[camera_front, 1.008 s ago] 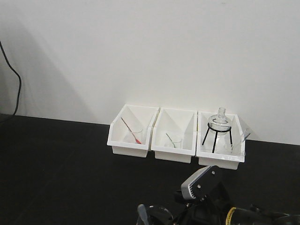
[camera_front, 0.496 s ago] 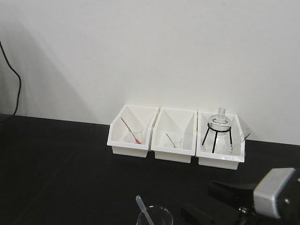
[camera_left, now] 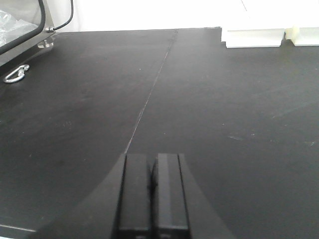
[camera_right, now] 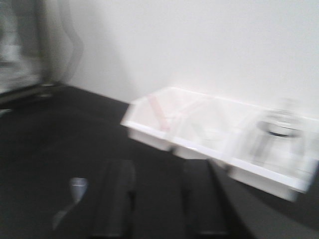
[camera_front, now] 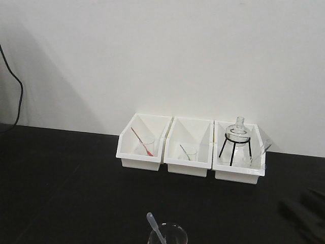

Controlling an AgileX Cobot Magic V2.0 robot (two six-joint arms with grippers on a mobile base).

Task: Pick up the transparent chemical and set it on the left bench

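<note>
The transparent chemical (camera_front: pixel 168 235), a small clear beaker with a plastic dropper (camera_front: pixel 154 226) leaning in it, stands on the left bench (camera_front: pixel 61 173) at the bottom edge of the front view, with no gripper touching it. My right gripper (camera_right: pixel 158 172) is open and empty in a blurred wrist view. The dropper's tip (camera_right: pixel 77 188) shows just left of its left finger. A dark blur (camera_front: pixel 304 216) at the front view's right edge is all that shows of that arm. My left gripper (camera_left: pixel 153 162) is shut with nothing in it, low over bare black bench.
Three white bins (camera_front: pixel 190 147) line the wall. The left one holds a tiny beaker with a red stick (camera_front: pixel 142 142), the middle one a tiny beaker (camera_front: pixel 189 152), the right one a round flask on a black tripod (camera_front: pixel 236 140). A metal ring (camera_left: pixel 15 74) lies far left.
My right arm has swung away to the right, from over the beaker to the frame's edge. The beaker stays standing alone on the bench.
</note>
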